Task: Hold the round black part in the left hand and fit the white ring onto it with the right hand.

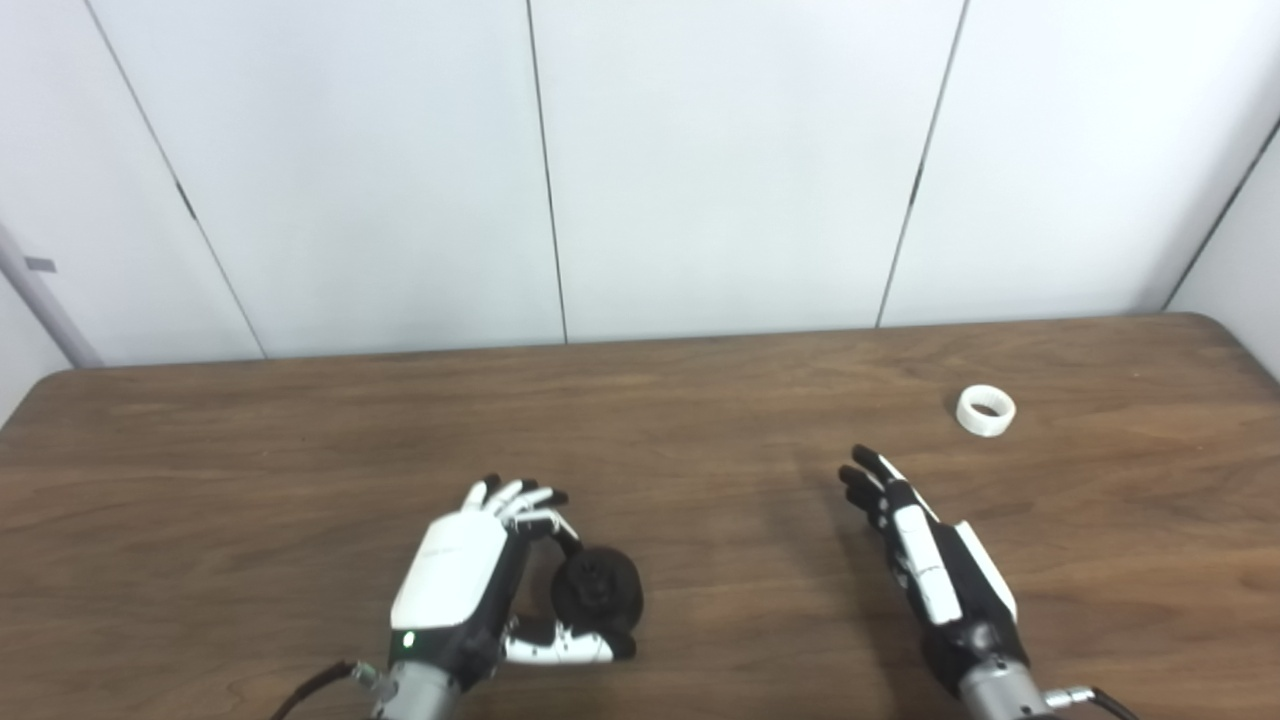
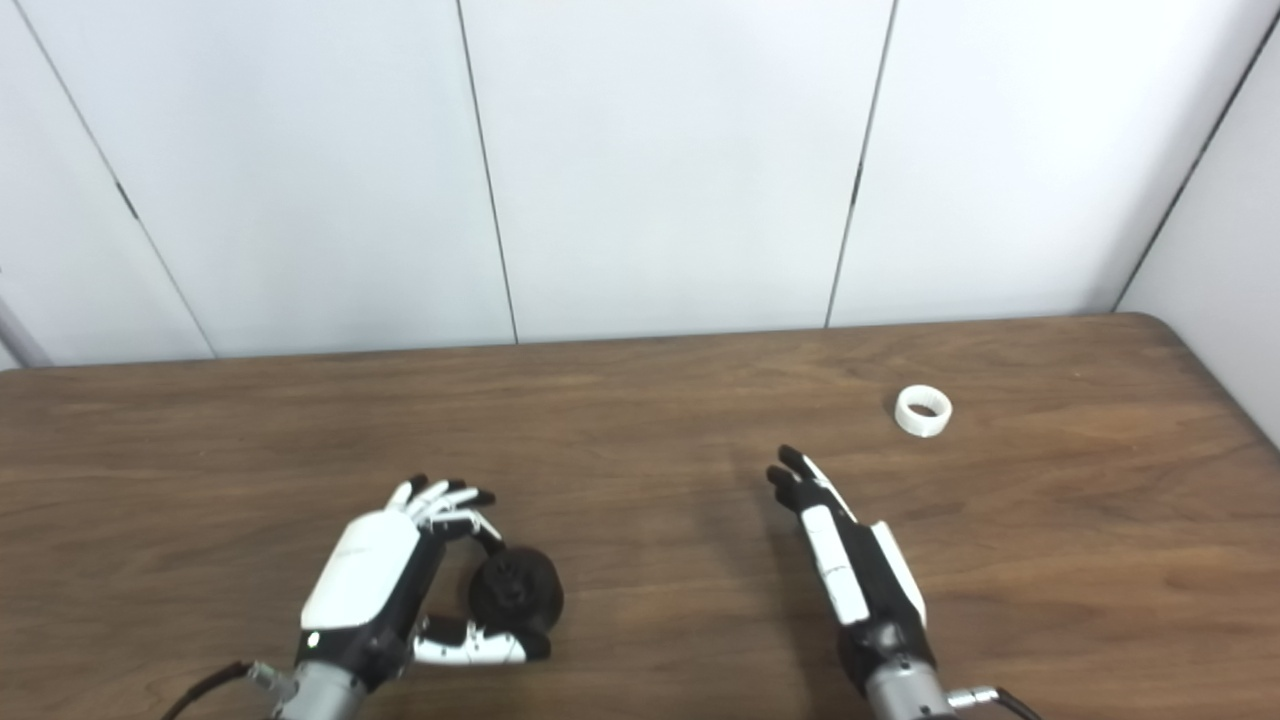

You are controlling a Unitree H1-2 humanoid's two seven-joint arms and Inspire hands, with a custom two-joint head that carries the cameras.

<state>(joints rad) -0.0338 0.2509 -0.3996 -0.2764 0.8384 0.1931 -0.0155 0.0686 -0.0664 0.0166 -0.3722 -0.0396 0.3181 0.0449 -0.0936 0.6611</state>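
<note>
- Left eye view: the left hand [image 1: 470, 575] rests low on the wooden table [image 1: 300, 450], its fingers curled over the top of the round black part [image 1: 597, 590] and the thumb under its near edge; the part looks cupped between them, though I cannot tell how firmly, or whether it is lifted off the wood
- Left eye view: a loose hold is the first risk, since the disc-like part could roll or tip out toward the centre of the table once the arm lifts, the thumb covering only its lower rim
- Right eye view: the right hand [image 2: 850, 570] is empty, fingers stretched straight and close together, pointing up the table; the white ring [image 2: 923, 410] sits apart from it, beyond and to the right, near the far right corner
- Right eye view: the ring is small, light and smooth, so a flat-fingered approach could nudge it away toward the table edge instead of pinching it
- Right eye view: a skewed pinch would leave the ring tilted, and it could then jam on the black part or push it out of the left hand's grasp
</note>
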